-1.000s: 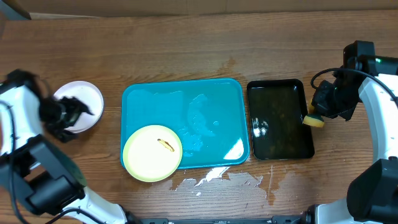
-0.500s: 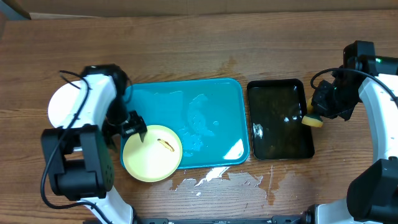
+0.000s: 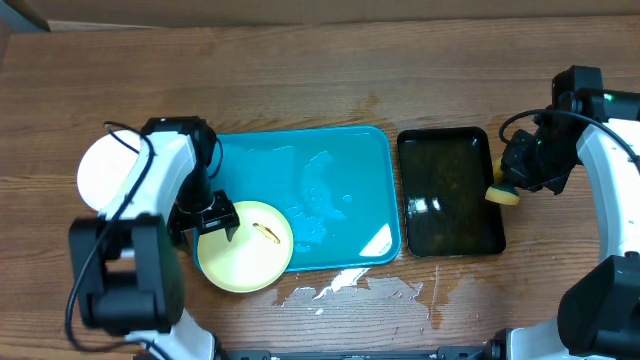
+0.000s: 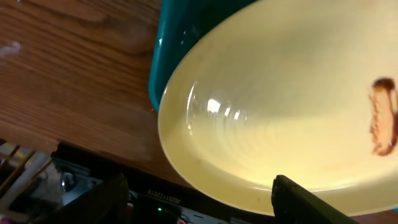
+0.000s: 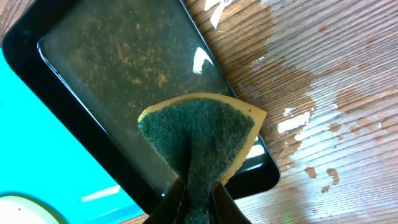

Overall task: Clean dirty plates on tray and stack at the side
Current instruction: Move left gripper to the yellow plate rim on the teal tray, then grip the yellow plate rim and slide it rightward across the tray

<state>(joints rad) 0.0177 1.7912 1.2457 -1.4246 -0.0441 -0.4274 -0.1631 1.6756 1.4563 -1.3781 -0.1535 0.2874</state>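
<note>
1. The left tool stands open over the left rim of the pale yellow plate, which sits at the near-left corner of the turquoise tray.
2. A white plate lies on the counter, left of the tray.
3. The right tool pinches a sponge at the right edge of the black tray.

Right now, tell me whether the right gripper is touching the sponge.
Touching. The right wrist view shows the right gripper pinching the sponge, which folds in its grip.
</note>
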